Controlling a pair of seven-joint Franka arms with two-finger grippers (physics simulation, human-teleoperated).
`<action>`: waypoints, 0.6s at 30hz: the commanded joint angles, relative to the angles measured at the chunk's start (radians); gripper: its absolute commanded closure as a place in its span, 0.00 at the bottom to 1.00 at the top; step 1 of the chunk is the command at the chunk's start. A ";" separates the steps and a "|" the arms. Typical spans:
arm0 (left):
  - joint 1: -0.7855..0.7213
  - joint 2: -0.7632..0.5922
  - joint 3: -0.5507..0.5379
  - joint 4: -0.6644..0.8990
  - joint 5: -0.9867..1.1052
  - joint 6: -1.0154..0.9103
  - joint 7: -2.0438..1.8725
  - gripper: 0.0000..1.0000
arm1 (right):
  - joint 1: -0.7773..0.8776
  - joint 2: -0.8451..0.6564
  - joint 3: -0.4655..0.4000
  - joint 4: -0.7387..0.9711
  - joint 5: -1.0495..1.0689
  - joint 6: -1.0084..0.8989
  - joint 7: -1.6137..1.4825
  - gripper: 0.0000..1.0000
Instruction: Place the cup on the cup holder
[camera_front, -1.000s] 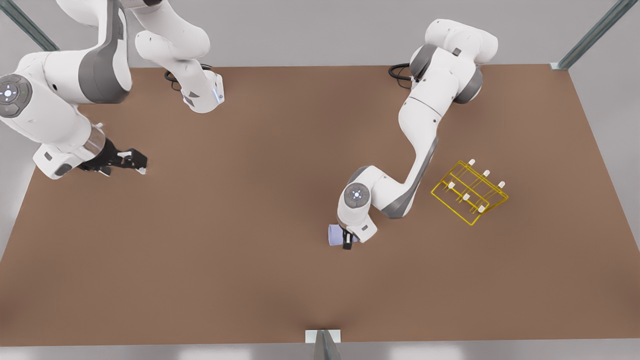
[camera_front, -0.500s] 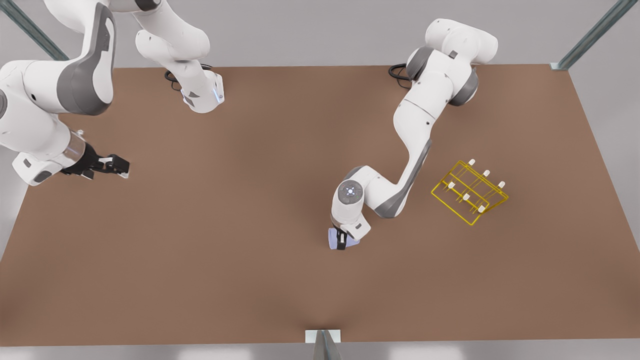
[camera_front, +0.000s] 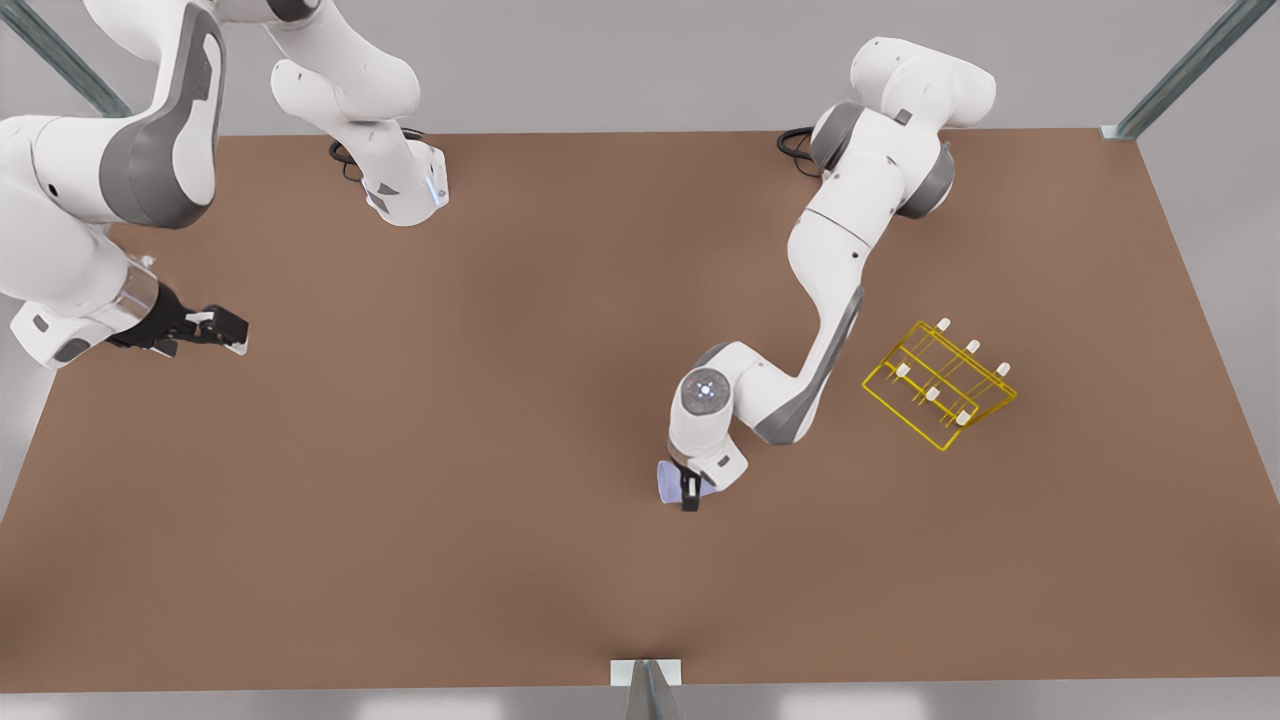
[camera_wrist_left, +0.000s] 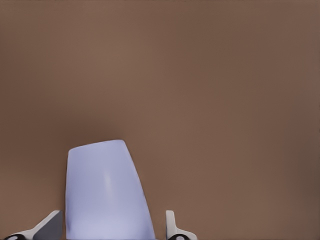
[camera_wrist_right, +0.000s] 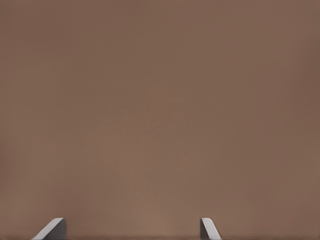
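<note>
The lavender-blue cup (camera_front: 667, 481) lies low over the brown table, just right of centre in the front view, partly under the hand of the left arm. My left gripper (camera_front: 688, 492) is open around the cup. In the left wrist view the cup (camera_wrist_left: 106, 192) sits between the two pale fingertips (camera_wrist_left: 52, 224) of the left gripper (camera_wrist_left: 113, 216). The yellow wire cup holder (camera_front: 940, 385) with white-capped pegs stands apart, farther toward the front view's right. My right gripper (camera_front: 230, 330) waits open near the front view's left edge, with bare table between its fingers (camera_wrist_right: 132, 220).
The brown table (camera_front: 450, 450) spreads wide around both arms. Two white arm bases (camera_front: 405, 190) stand at the far edge. Metal frame posts (camera_front: 1180, 70) rise at the far corners and a small bracket (camera_front: 646, 675) sits at the near edge.
The right gripper drew back toward the front view's left edge. The left arm's wrist shifted over the cup, and the gripper now covers more of it.
</note>
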 joint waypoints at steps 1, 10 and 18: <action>0.000 -0.001 0.003 -0.001 -0.001 -0.006 -0.024 0.00 | 0.001 0.004 0.003 0.001 -0.002 0.012 -0.034 0.00; -0.021 -0.001 0.004 -0.004 0.031 -0.038 -0.016 0.00 | 0.023 0.004 0.023 0.006 -0.002 0.008 0.005 0.00; -0.014 0.010 0.004 -0.001 0.028 -0.038 -0.071 0.00 | 0.021 0.004 0.038 0.006 -0.011 0.000 0.060 0.00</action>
